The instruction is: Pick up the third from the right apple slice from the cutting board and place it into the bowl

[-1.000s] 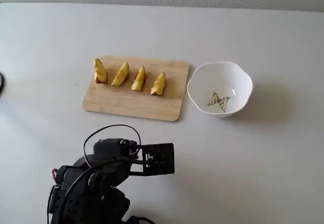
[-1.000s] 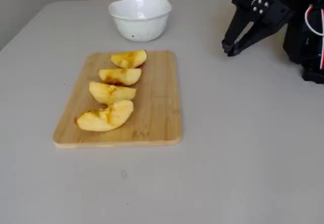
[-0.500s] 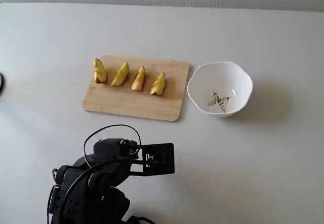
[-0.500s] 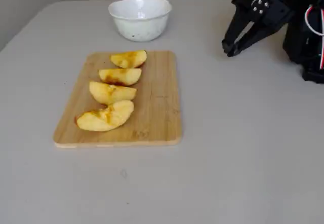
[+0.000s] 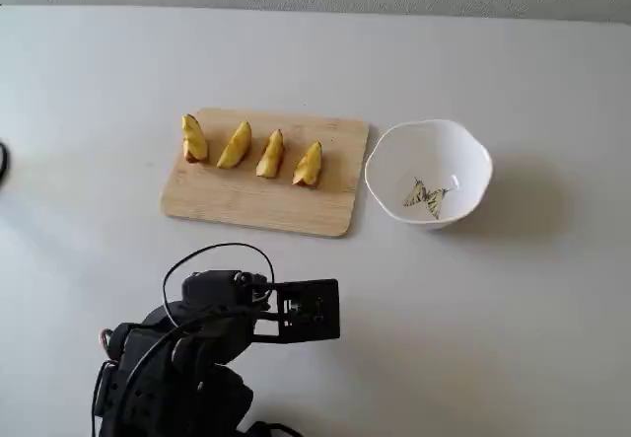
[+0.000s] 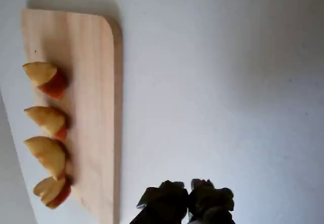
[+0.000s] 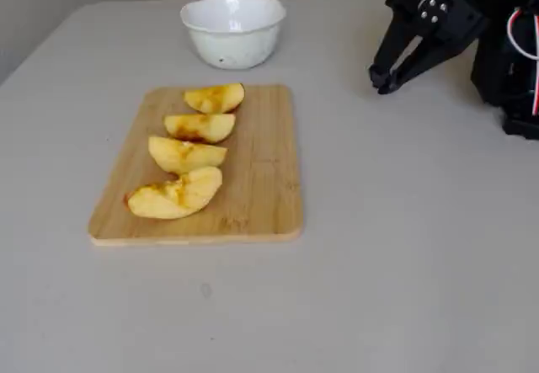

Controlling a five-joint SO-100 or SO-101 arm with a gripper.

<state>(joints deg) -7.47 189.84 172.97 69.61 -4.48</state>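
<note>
The cutting board (image 5: 246,200) lies mid-table with several apple slices in a row. The third slice from the right (image 5: 235,146) is slim, pale yellow and curved. It also shows in the wrist view (image 6: 48,153) and in the other fixed view (image 7: 185,154). The white bowl (image 5: 458,156) with a butterfly print stands just right of the board, empty; it also shows in the other fixed view (image 7: 233,32). My gripper (image 7: 383,80) is shut and empty. It hangs over bare table on the arm's side of the board, apart from it, and enters the wrist view from below (image 6: 190,196).
Three other slices lie on the board: a stubby one at the left end (image 5: 194,139) and two to the right (image 5: 270,154) (image 5: 308,164). My arm (image 5: 187,368) fills the near table edge. A dark cable (image 5: 3,161) shows at the left edge.
</note>
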